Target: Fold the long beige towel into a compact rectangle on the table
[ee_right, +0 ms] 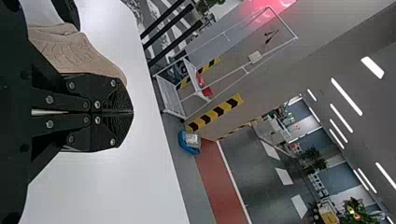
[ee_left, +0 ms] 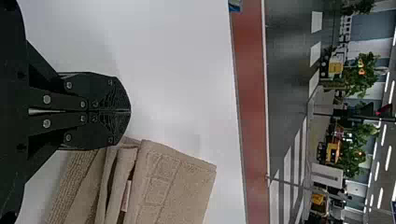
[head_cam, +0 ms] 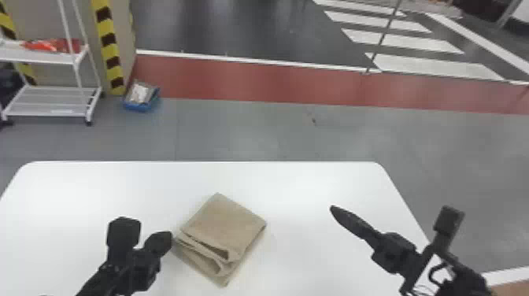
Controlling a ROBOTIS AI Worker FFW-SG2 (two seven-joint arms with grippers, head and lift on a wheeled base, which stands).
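- The towel (head_cam: 224, 224) lies on the table (head_cam: 307, 189), a little left of the middle, in the part of the table nearer to the robot.
- It is folded already in several layers, and it makes a small thick packet, turned so that 1 corner points to the far edge of the table.
- The top layer is rather smooth, but at the side facing the near left of the table the layers are loose, with open gaps between the folds.
- In the left wrist view I can see woven squares on the cloth, and 1 small pale label (ee_left: 126, 196) between the layers.
- The left gripper (head_cam: 167, 237) is over the left part of the table, just beside the towel; if they touch, I cannot tell. Its arm comes from the near side and leans to the middle of the table.
- The left gripper (ee_left: 130, 111) is clenched, its 2 fingers pressed together.
- The right gripper (head_cam: 337, 212) is over the right part of the table, well apart from the towel, and it points inward and to the far edge.
- The right gripper (ee_right: 132, 112) is also clenched, its 2 flat fingers meeting at the tips.
- Beyond the far left corner of the table stand 1 white cart (head_cam: 51, 59) and 1 blue bin (head_cam: 138, 106).
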